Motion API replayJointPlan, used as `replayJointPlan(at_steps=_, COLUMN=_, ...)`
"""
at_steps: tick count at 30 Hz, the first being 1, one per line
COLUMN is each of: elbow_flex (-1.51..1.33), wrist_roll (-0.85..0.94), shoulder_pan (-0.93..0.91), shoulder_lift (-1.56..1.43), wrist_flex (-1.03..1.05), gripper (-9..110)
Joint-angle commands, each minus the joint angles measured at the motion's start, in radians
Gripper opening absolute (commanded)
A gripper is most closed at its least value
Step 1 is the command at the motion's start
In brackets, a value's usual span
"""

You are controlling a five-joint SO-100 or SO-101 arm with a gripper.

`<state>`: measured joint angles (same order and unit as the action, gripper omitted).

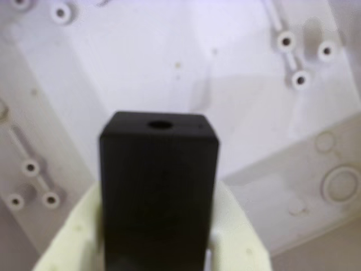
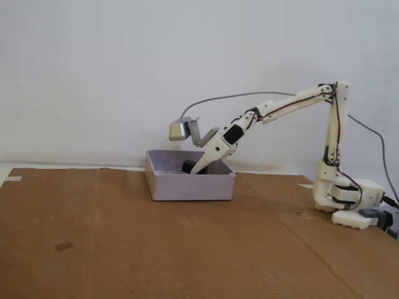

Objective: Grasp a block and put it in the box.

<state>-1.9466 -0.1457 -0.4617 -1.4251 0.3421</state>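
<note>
In the wrist view a matte black rectangular block (image 1: 159, 192) with a round hole in its top face stands between my cream fingers (image 1: 67, 240), one on each side, over the pale lilac floor of the box (image 1: 169, 51). In the fixed view the box (image 2: 190, 186) sits on the brown cardboard, and my gripper (image 2: 192, 168) reaches down into it from the right, shut on the block (image 2: 188, 166), which shows just above the box's rim.
The arm's base (image 2: 346, 199) stands at the right on the cardboard sheet (image 2: 156, 249). A silver-grey camera module (image 2: 179, 130) hangs above the box. Screw posts (image 1: 286, 40) dot the box floor. A white wall stands behind.
</note>
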Motion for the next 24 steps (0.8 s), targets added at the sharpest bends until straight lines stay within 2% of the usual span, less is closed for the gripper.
replayJointPlan(at_steps=1, elbow_flex=0.043, wrist_roll=0.009, shoulder_pan=-0.025, shoulder_lift=-0.031, wrist_flex=-0.046, gripper=12)
replayJointPlan(at_steps=6, elbow_flex=0.043, wrist_roll=0.009, shoulder_pan=-0.029, shoulder_lift=-0.032, wrist_flex=-0.046, gripper=12)
replayJointPlan(at_steps=11, elbow_flex=0.043, wrist_roll=0.009, shoulder_pan=-0.029, shoulder_lift=-0.032, wrist_flex=-0.046, gripper=20)
replayJointPlan(at_steps=24, elbow_flex=0.021, wrist_roll=0.009, shoulder_pan=-0.026, shoulder_lift=-0.034, wrist_flex=-0.095, gripper=21)
